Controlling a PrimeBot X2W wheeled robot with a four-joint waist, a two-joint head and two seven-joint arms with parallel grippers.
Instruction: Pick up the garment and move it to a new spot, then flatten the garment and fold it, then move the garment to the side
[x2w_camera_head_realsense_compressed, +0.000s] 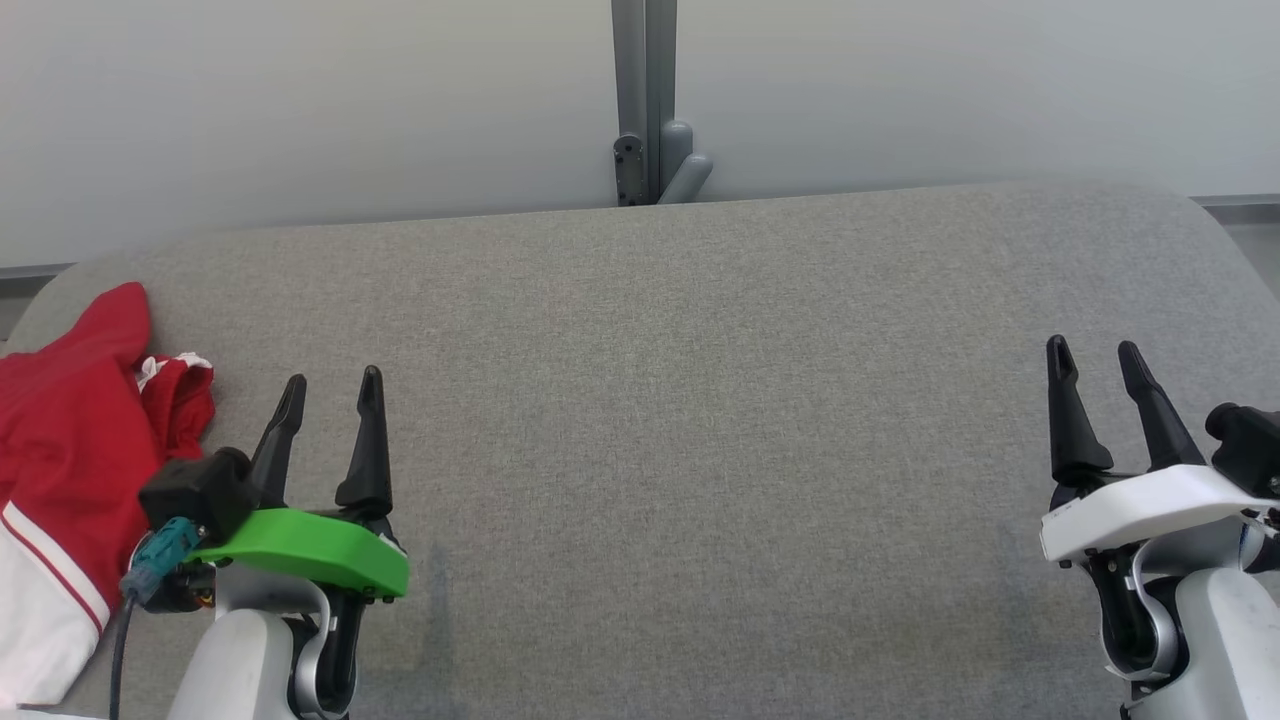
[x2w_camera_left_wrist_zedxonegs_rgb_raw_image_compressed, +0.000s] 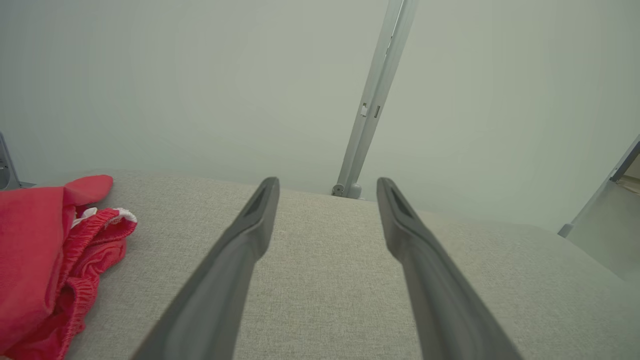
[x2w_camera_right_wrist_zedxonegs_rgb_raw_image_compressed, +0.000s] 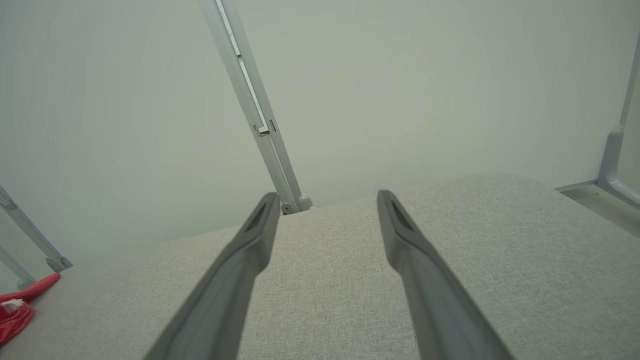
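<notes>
Head view: the garment (x2w_camera_head_realsense_compressed: 70, 440) lies crumpled at the left end of the grey fabric-covered surface (x2w_camera_head_realsense_compressed: 700, 350), running from near the far corner of that end down to its near edge. It is red, with a white panel and a thin red stripe on its near part, and a gathered elastic hem with a white lining at its right-hand edge.

The left gripper (x2w_camera_head_realsense_compressed: 333, 376) hovers just to the right of the garment, with its two dark fingers spread apart, pointing toward the far side and pinching nothing. The fingers are clear of the cloth. A strip of bare grey surface shows between the left finger and the gathered hem, while the dark camera housing on that wrist overlaps the garment's right edge in this view.

The right gripper (x2w_camera_head_realsense_compressed: 1092, 345) is well apart from the garment, over the right end of the surface, its fingers likewise spread and holding nothing.

From the left wrist view, the garment (x2w_camera_left_wrist_zedxonegs_rgb_raw_image_compressed: 35, 250) sits to the left of the fingers and slightly nearer than their tips. In the right wrist view, a small red corner of it (x2w_camera_right_wrist_zedxonegs_rgb_raw_image_compressed: 17, 310) shows far off to the left.

A grey post (x2w_camera_head_realsense_compressed: 645, 100) stands against the pale wall behind the far edge.
</notes>
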